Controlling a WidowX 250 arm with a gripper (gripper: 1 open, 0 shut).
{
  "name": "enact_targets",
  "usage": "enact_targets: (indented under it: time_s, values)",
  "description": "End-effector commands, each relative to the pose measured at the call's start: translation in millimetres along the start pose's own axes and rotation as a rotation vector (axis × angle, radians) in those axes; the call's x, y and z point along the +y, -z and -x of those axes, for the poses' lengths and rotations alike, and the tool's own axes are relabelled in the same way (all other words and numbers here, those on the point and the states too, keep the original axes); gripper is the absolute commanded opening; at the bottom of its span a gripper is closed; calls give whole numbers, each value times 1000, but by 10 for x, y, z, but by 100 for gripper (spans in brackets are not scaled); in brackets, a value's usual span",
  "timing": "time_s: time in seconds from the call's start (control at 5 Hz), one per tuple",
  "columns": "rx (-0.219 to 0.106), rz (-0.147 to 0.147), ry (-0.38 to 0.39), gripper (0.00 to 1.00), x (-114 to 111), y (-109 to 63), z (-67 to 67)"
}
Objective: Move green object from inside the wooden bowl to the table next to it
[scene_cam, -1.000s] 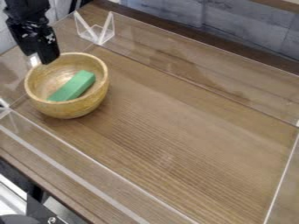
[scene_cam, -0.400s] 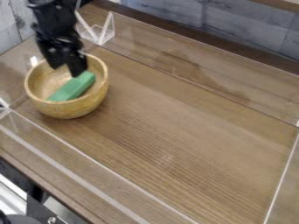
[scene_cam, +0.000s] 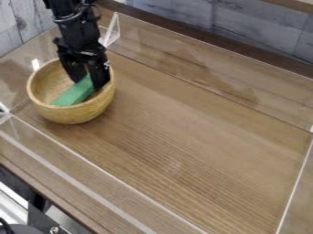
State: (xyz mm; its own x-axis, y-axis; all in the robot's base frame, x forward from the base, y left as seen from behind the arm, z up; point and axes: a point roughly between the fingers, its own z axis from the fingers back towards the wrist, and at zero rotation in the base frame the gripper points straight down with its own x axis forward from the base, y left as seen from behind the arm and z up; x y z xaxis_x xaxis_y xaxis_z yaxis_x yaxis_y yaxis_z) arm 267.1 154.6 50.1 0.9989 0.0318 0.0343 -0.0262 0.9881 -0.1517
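Observation:
The wooden bowl point(scene_cam: 49, 103) sits on the table point(scene_cam: 196, 137) at the left. A bright green block, the green object point(scene_cam: 73, 94), lies inside it, tilted against the bowl's far side. My black gripper point(scene_cam: 86, 75) hangs from above with its fingers point(scene_cam: 73, 69) spread, reaching down into the bowl over the upper end of the green object. The jaws stand open around that end; whether they touch it I cannot tell. Part of the block is hidden behind the fingers.
Clear acrylic walls point(scene_cam: 146, 196) edge the tabletop on all sides. A folded clear piece point(scene_cam: 113, 32) stands at the back left corner. The tabletop stretches right and forward of the bowl.
The gripper has moved right and down, from behind the bowl's left rim into the bowl over the green object. Bowl and block have not moved.

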Motion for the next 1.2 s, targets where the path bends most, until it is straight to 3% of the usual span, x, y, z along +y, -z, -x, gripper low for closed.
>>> enact_targets:
  time_s: [0.0,0.4,0.8,1.0]
  values:
    - [-49,-31,-65,100,105,-151,-149]
    - [-28,-42,-91,100,72,102,-152]
    - [-16,-24,-171,100,132,264,-247]
    - [3,-18,-123,100,143,307,-179]
